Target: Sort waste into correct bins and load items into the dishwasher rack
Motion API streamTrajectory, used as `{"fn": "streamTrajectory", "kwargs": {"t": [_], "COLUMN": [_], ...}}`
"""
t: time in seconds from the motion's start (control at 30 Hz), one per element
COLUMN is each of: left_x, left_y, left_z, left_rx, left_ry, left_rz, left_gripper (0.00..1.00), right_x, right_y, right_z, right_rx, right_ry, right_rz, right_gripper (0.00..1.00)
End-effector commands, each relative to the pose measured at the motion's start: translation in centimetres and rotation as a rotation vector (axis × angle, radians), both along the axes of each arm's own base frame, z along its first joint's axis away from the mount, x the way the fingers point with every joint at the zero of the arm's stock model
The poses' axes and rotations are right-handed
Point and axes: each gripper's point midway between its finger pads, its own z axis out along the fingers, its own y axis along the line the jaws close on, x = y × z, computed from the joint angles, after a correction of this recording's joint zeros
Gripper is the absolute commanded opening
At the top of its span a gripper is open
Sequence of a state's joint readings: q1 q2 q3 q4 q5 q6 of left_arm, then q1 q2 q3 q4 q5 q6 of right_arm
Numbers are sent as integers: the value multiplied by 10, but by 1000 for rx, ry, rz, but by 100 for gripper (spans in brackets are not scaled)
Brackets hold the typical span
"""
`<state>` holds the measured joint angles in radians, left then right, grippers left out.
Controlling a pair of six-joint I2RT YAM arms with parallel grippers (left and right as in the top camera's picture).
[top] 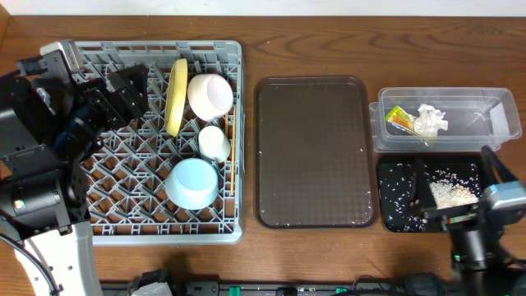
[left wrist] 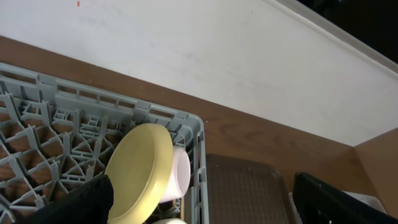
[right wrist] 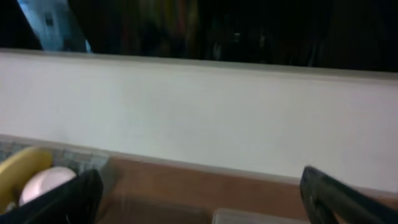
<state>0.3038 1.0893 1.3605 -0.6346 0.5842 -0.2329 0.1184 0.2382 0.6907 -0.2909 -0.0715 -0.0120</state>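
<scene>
Overhead, loading looks done: yellow plate (top: 176, 97) stands inside the rack (top: 148, 234), rice (top: 450, 193) well right of it. My right claw (right wrist: 200, 174) gapes empty; left claw (top: 131, 92), the same. Next, I judge: withdraw both clear.

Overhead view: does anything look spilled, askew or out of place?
Nothing serious. Loose white cooked rice lies partly scattered across the shallow black rectangular tray rather than in one heap, but all within its rim. The round yellow plate stands on edge in the large grey plastic rack, as intended.
</scene>
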Motion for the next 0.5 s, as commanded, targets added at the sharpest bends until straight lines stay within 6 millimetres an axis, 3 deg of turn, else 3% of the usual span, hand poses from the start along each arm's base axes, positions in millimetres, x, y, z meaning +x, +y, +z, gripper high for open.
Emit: {"fn": "streamTrajectory", "kwargs": {"t": [0.0,0.3,0.47], "left_x": [0,0,0], "left_y": [-1,-1,-1], "left_z": [9,9,9], "left_rx": [5,5,5], "left_ry": [-20,-20,-20], "left_rz": [-1,-1,-1], "left_gripper": [93,93,93], "right_x": [4,23,37], "right_y": [4,10,12], "right_z": [-30,-94,-141], "right_rx": [-19,-29,-38], "right_ry": [-48,-168,-98], "right_rz": [13,25,25], "right_gripper": [99,99,99]}}
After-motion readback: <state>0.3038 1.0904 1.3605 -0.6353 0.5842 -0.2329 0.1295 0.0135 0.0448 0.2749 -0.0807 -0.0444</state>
